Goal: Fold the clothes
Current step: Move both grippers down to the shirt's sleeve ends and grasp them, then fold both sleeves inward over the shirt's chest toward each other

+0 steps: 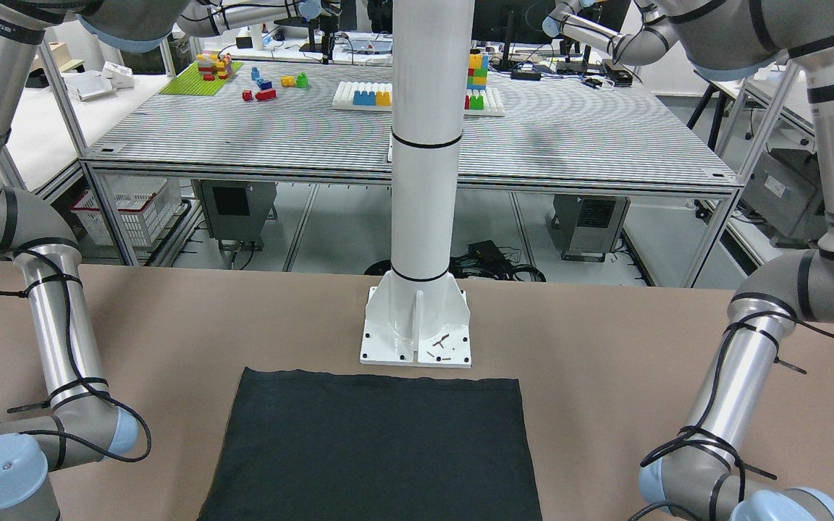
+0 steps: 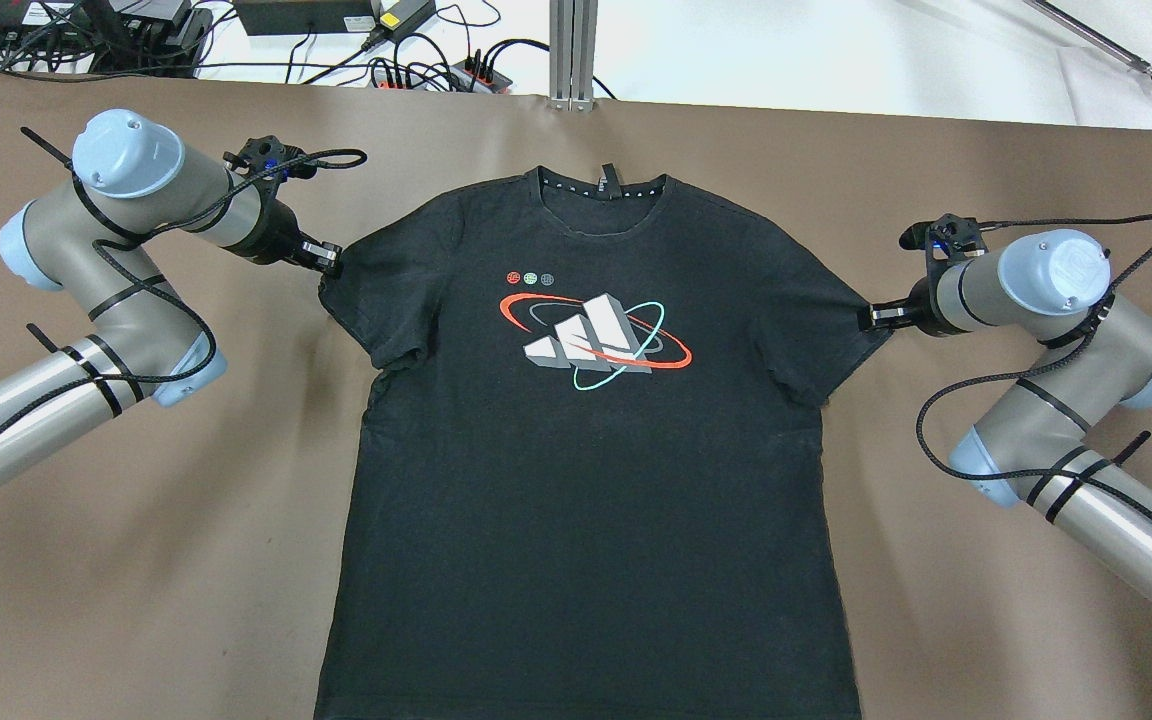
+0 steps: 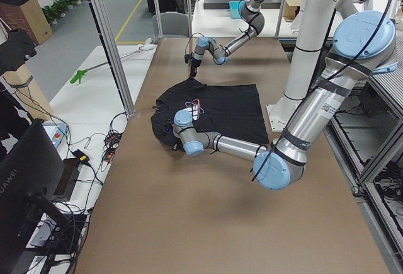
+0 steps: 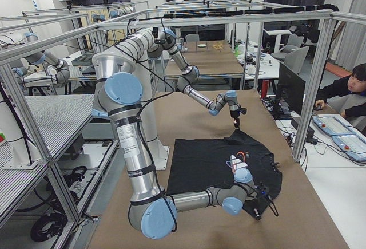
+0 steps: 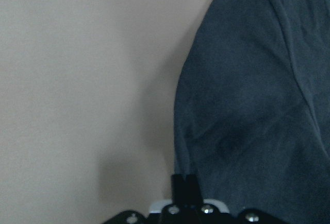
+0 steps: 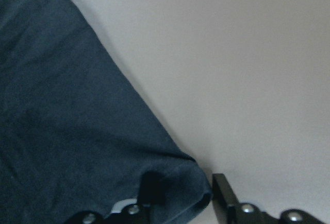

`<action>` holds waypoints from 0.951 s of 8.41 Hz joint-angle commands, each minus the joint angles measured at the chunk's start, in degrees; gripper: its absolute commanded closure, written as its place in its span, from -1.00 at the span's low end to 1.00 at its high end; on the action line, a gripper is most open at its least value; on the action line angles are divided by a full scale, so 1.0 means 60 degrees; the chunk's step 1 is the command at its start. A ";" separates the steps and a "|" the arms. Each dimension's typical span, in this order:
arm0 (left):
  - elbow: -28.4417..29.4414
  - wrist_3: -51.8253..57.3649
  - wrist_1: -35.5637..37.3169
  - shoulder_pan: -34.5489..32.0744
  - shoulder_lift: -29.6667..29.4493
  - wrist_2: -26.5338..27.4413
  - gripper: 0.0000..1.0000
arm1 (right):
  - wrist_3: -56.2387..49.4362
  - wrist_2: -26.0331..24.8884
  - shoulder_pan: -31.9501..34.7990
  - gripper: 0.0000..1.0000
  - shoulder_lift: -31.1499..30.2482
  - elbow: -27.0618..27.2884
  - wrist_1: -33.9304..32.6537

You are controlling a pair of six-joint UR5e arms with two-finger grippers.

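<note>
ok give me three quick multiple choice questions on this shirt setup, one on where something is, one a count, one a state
1. Where is the right gripper?
A. at the collar
B. at the end of a sleeve
C. at the bottom hem

2. How many small round dots sit above the print?
A. one
B. five
C. three

3. How does the shirt lie?
A. spread flat, print up
B. folded in half
C. bunched in a heap

Answers:
1 B: the overhead view shows the gripper right at the sleeve's outer edge.
2 C: a red, a green and a grey dot stand in a row.
3 A: both sleeves are spread out and the whole print shows.
</note>
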 commanded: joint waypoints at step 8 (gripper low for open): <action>-0.1153 -0.0639 0.1364 -0.0226 -0.0337 -0.0087 1.00 | 0.3299 0.0379 -0.0222 1.00 0.1900 0.2831 -0.4373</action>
